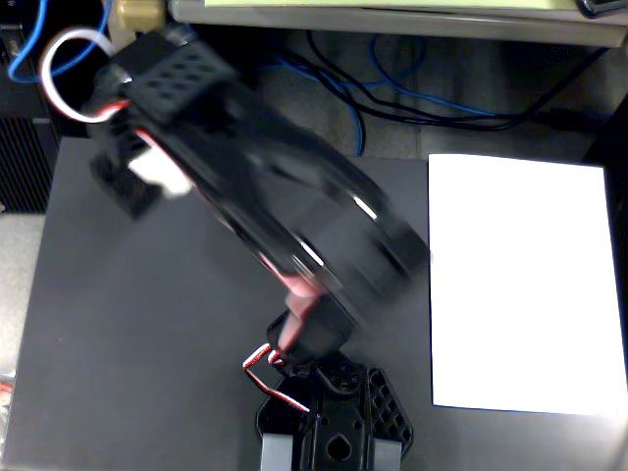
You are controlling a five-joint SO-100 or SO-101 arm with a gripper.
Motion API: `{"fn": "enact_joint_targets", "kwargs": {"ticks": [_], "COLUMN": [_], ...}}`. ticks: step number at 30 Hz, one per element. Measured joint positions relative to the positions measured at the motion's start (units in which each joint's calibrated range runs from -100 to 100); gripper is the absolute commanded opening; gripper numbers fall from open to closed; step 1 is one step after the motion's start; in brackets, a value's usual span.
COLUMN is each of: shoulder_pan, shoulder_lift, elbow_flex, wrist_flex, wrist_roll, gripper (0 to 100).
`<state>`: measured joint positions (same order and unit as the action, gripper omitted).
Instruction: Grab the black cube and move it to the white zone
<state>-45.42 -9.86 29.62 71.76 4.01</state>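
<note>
My black arm reaches from its base [334,432] up and to the left across the dark grey mat, and it is smeared by motion. The gripper [128,184] is at the mat's upper left, with its small white part [162,175] beside it. At its tip is a dark, textured lump that may be the black cube or the fingers; the blur keeps me from telling which. No separate black cube shows on the mat. The white zone [525,285], a plain sheet of paper, lies flat on the right side, far from the gripper.
Blue and black cables [392,93] run along the floor behind the mat. A white cable loop [59,74] hangs by the arm's upper end. A table edge [392,20] spans the top. The dark mat [147,343] spreads left of the base.
</note>
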Motion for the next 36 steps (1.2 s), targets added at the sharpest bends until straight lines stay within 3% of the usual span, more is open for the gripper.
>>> {"fn": "enact_joint_targets", "kwargs": {"ticks": [4, 8, 14, 23, 36], "shoulder_pan": [3.40, 18.76, 38.85, 68.24, 71.64], "shoulder_lift": [-24.30, -35.87, -37.79, -37.79, -37.79], "elbow_flex": [-0.27, -0.27, -0.27, -0.64, 2.29], "wrist_flex": [11.47, 16.17, 15.49, 8.73, 8.56], "wrist_roll": [-1.36, -1.52, -1.36, 4.83, 7.19], "gripper": [1, 1, 1, 1, 1]}}
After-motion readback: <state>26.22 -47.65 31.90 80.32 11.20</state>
